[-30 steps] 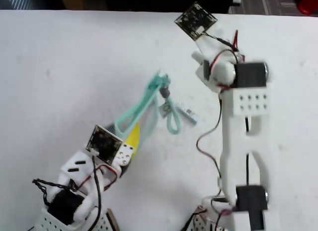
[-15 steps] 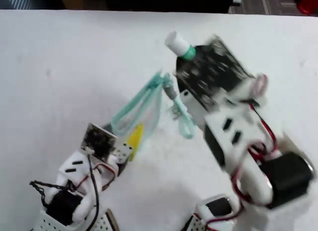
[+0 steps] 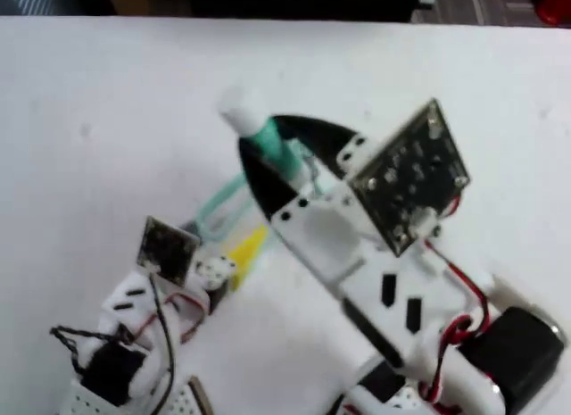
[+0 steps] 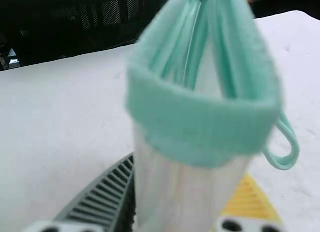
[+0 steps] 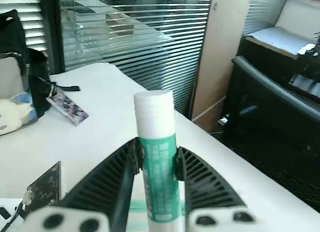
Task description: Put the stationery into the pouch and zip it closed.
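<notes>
Over the table (image 3: 107, 94), high view: your right gripper (image 3: 265, 140) is clamped on the glue stick (image 3: 241, 112), white cap pointing far-left. It is held at the far end of the pouch (image 3: 214, 205); whether it is above the mouth or touching it, you cannot tell from here. Your left gripper (image 3: 223, 241) pinches the pouch's near end, left of centre.

Left wrist view: the left gripper (image 4: 190, 167) has its dark ribbed jaw and its yellow jaw closed on the pouch (image 4: 200, 117). The teal zip band gapes in an open ring. A teal loop (image 4: 282, 152) hangs off the pouch's side. The body below the band is translucent; contents not readable.

Right wrist view: the right gripper (image 5: 158, 152) grips the glue stick (image 5: 154, 110) by its green body, upright between both jaws, capped.

Status, judged: the mouth is held open and the stick is picked up but not yet inside. Left to do: insert, release, zip shut.
</notes>
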`<action>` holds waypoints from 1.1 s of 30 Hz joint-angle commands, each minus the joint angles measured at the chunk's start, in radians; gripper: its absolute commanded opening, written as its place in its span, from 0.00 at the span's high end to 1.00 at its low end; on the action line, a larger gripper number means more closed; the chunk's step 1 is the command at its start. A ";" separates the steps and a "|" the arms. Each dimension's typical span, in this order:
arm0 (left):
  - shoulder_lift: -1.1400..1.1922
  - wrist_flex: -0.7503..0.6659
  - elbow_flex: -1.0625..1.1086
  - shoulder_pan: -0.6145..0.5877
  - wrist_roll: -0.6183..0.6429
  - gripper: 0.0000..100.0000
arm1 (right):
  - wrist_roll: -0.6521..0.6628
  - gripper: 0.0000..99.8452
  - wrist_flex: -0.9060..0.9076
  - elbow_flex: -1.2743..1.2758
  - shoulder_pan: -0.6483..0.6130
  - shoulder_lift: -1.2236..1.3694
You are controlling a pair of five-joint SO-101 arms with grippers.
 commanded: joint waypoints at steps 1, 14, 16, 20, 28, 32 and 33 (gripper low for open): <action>-0.002 0.009 -0.034 -0.010 0.012 0.78 | -0.034 0.98 -0.064 0.060 -0.016 -0.008; -0.002 0.009 -0.034 -0.010 0.014 0.78 | -0.041 0.98 -0.512 0.606 -0.016 -0.203; -0.002 0.009 -0.031 -0.012 0.014 0.78 | -0.041 0.98 -0.570 0.681 -0.016 -0.254; -0.002 0.008 -0.029 -0.012 0.012 0.78 | -0.041 0.98 -0.608 0.755 -0.016 -0.275; -0.002 0.005 -0.028 -0.012 0.009 0.78 | -0.038 0.98 -0.647 0.865 -0.064 -0.274; -0.002 0.003 -0.028 -0.012 0.009 0.78 | -0.040 0.98 -0.739 0.936 -0.070 -0.274; -0.002 0.003 -0.028 -0.012 0.009 0.78 | -0.040 0.98 -0.754 0.953 -0.071 -0.274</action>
